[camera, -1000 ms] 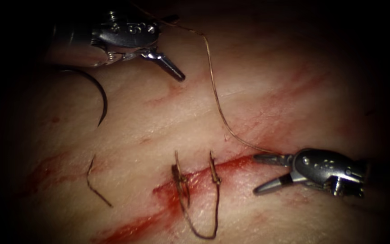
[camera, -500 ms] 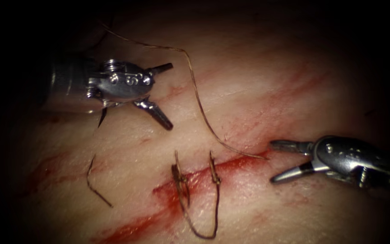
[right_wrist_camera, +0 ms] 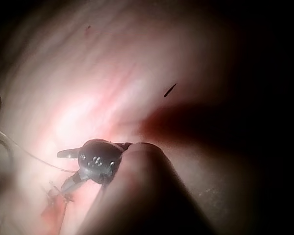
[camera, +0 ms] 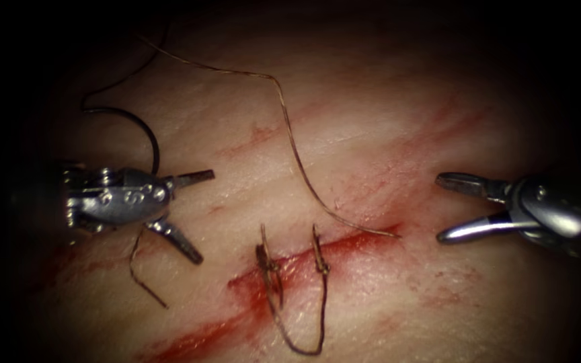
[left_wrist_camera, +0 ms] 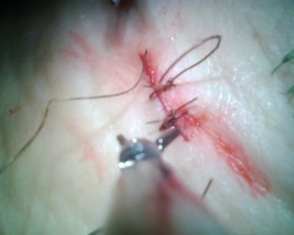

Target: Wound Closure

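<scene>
My left tool (camera: pixel 200 215) sits left of the cut (camera: pixel 290 269), jaws spread, holding nothing; my right tool (camera: pixel 442 207) sits to its right, jaws spread, also empty. The needle (camera: pixel 148 134) lies free on the tissue (camera: pixel 371 121) just above my left tool, not in the tissue. Thread (camera: pixel 290 144) trails loose to the cut's upper end, near two stitches (camera: pixel 294 269).

curved needle (camera: pixel 144 134) lies free on tissue (camera: pixel 371 121), left of cut (camera: pixel 290 269).

Pale pork-belly tissue (camera: pixel 384 128) bears everything. On it lie a dark curved needle (camera: pixel 144 131), brown thread (camera: pixel 290 144), a cut thread end (camera: pixel 139 275)
</scene>
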`<state>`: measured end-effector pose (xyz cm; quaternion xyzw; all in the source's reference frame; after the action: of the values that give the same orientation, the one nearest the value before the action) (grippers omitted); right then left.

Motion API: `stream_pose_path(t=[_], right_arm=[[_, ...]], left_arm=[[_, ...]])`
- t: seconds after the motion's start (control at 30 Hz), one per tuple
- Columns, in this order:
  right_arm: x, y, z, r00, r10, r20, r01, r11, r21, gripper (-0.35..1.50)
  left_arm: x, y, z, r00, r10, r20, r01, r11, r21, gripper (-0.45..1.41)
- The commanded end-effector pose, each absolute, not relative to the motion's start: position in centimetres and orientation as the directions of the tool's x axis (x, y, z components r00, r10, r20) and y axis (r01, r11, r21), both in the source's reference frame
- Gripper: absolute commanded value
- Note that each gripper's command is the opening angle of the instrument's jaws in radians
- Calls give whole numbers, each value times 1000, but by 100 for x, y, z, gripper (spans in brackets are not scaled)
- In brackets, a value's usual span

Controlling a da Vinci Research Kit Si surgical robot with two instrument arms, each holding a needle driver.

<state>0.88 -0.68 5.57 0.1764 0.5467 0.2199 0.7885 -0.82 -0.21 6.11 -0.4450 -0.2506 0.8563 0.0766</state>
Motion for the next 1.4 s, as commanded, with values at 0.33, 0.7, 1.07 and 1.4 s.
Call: stream_pose_path(t=[0.33, 0.7, 1.07, 1.4], right_arm=[[97, -81, 563, 321, 538, -780, -104, 838, 535, 146], [103, -88, 569, 332, 529, -781, -87, 841, 534, 145], [113, -100, 590, 348, 511, -786, -75, 851, 520, 145], [120, -105, 592, 358, 507, -784, -72, 852, 519, 145]], left_arm=[[-110, -85, 608, -324, 668, -670, 188, -649, -737, 96], [-131, -127, 608, -160, 841, -516, 356, -439, -825, 96], [-152, -128, 572, -70, 890, -451, 447, -376, -812, 93], [-172, -92, 559, -27, 907, -420, 391, -377, -840, 93]])
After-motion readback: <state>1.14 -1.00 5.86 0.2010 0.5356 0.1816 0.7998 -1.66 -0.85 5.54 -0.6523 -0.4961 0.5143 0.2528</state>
